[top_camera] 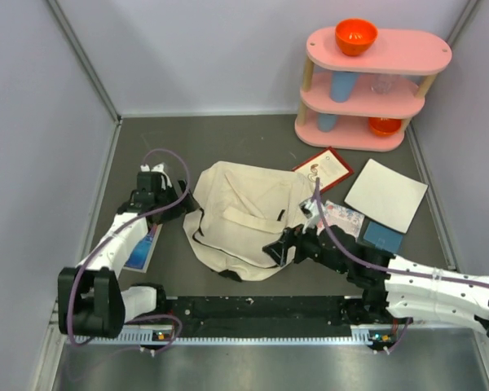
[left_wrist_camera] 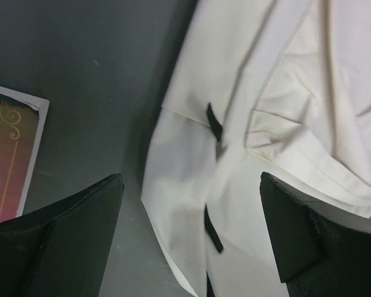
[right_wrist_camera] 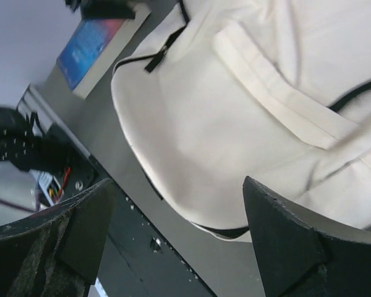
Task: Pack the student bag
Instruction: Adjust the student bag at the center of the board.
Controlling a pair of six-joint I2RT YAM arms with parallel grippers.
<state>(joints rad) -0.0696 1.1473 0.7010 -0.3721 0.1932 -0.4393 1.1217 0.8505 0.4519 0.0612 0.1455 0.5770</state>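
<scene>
Top external view has the student bag (top_camera: 240,218) lying flat and slack mid-tabletop (top_camera: 228,142), flap down, and to my eye nothing is packed. The left pincer (left_wrist_camera: 191,182) hangs open over its left edge, the right pincer (right_wrist_camera: 179,185) open and empty over its near right corner. A red booklet (top_camera: 324,169), a white sheet (top_camera: 385,194) and a blue book (top_camera: 381,236) lie out to its right and another book (top_camera: 143,248) under the left arm, so I'd say nearly all the packing remains.
</scene>
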